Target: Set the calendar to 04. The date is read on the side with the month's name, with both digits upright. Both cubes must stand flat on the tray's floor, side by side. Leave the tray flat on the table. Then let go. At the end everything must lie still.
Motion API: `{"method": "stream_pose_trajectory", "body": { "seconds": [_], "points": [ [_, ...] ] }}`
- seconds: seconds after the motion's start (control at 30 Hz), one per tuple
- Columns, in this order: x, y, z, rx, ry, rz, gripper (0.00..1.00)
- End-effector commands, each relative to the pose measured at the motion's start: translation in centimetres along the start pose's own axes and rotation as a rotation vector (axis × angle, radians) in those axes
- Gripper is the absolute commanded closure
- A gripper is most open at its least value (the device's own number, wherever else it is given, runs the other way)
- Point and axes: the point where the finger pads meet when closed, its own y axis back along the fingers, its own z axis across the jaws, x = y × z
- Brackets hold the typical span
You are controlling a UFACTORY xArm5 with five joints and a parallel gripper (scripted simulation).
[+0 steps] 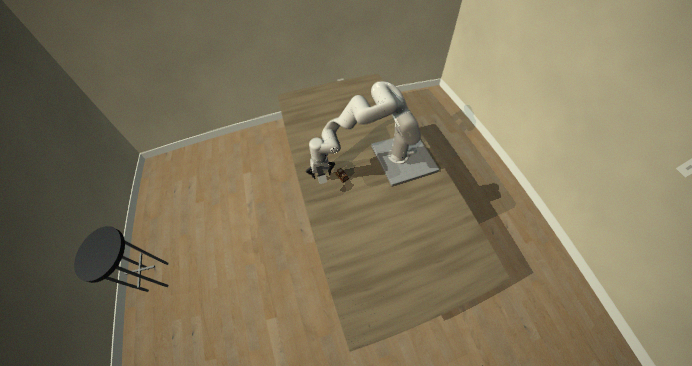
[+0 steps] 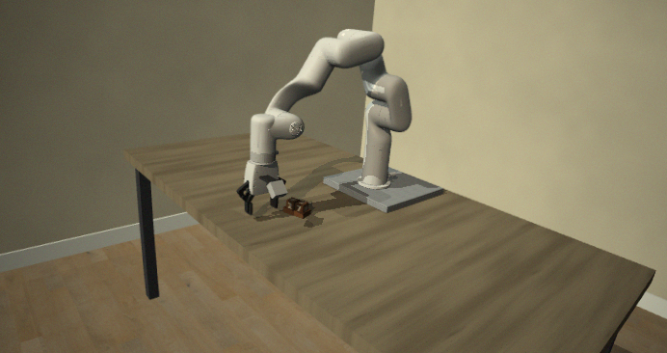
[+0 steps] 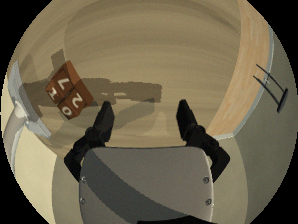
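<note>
The calendar (image 2: pixel 297 207) is a small brown wooden tray with two brown digit cubes, standing on the table near the arm's base. In the wrist view the cubes (image 3: pixel 67 90) lie at the left; their top faces show white digits that look like 7 and 2, plus another I cannot read. The calendar also shows in the overhead view (image 1: pixel 342 175). My gripper (image 2: pixel 260 205) is open and empty, fingers pointing down just above the table, a short way to the side of the calendar and not touching it. It also shows in the wrist view (image 3: pixel 145 121) and the overhead view (image 1: pixel 320 172).
The arm's grey base plate (image 2: pixel 383 190) stands behind the calendar. The table's long edge (image 3: pixel 242 76) runs close beside the gripper. A black stool (image 1: pixel 102 256) stands on the floor, far from the table.
</note>
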Motion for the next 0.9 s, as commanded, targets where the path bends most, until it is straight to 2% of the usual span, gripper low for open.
{"method": "stream_pose_trajectory", "body": {
  "seconds": [0.0,0.3,0.63,0.77,0.87],
  "points": [
    [0.0,0.2,0.1,-0.004,0.000,0.000,0.00],
    [0.0,2.7,0.1,-0.004,0.000,0.000,0.00],
    [-0.1,3.3,0.0,-0.004,-0.028,0.000,0.00],
    [-0.8,3.3,-0.8,-0.003,-0.149,0.000,0.00],
    [-1.6,3.3,-2.1,-0.004,-0.150,0.000,0.00]
  ]
}}
